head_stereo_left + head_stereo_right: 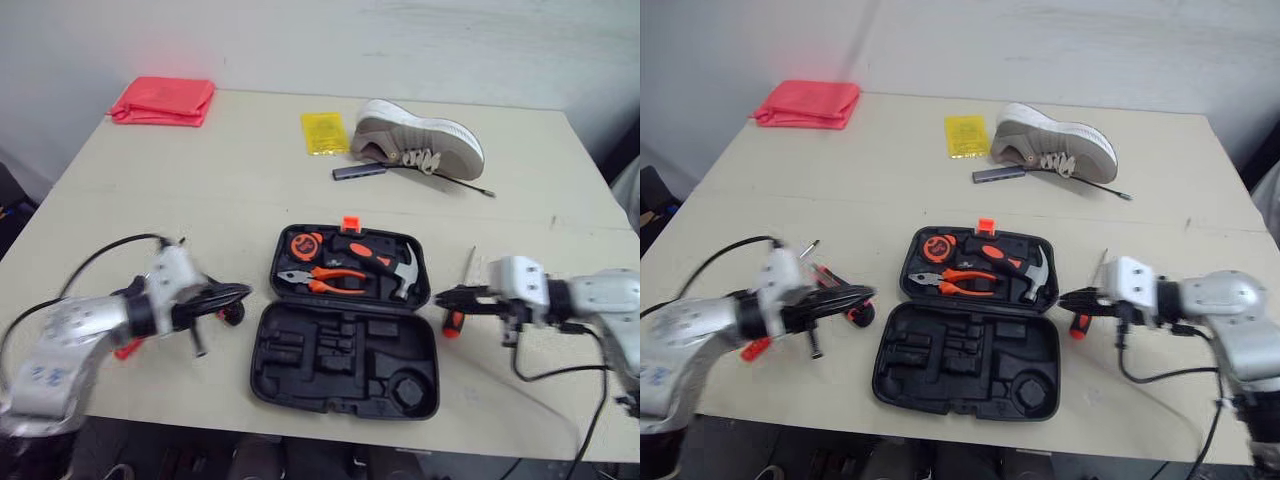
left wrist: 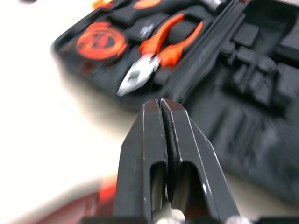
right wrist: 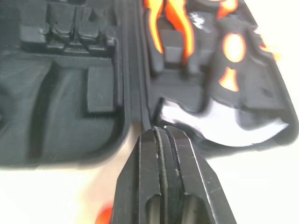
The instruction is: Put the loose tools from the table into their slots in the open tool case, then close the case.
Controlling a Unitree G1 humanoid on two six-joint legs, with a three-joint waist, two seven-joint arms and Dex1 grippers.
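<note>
**Task items.** The black moulded plastic tool case (image 1: 345, 385) lies open at the near middle of the pale table (image 1: 250, 180). Its far half holds a round orange-and-black tape measure (image 1: 303, 245), orange-handled steel pliers (image 1: 325, 281) and a steel hammer with an orange-and-black grip (image 1: 388, 268). The near half shows empty recesses. An orange-handled screwdriver (image 1: 452, 323) lies loose just right of the case. A slim red-handled screwdriver (image 1: 827, 273) lies loose to its left.

**Grippers.** The left gripper (image 1: 240, 291) hovers near the case's left edge with its fingers pressed together and nothing seen between the tips. The right gripper (image 1: 442, 297) sits just above the orange-handled screwdriver, fingers likewise pressed together and empty.

**Handling, as judged.** The screwdrivers should be light and stiff. Their thin steel shafts are slippery and their rounded handles are apt to roll, so the grip is best taken across the handle's middle. The lid is rigid and should swing on its hinge when pushed at the near rim.

**Views compared.** The wrist views confirm the closed fingers, and they show the plier jaws and the hammer head close up. The head views alone place the loose tools. They also show a folded pink cloth (image 1: 162, 100), a yellow packet (image 1: 325, 133) and a grey sneaker (image 1: 420, 140) on the far side
</note>
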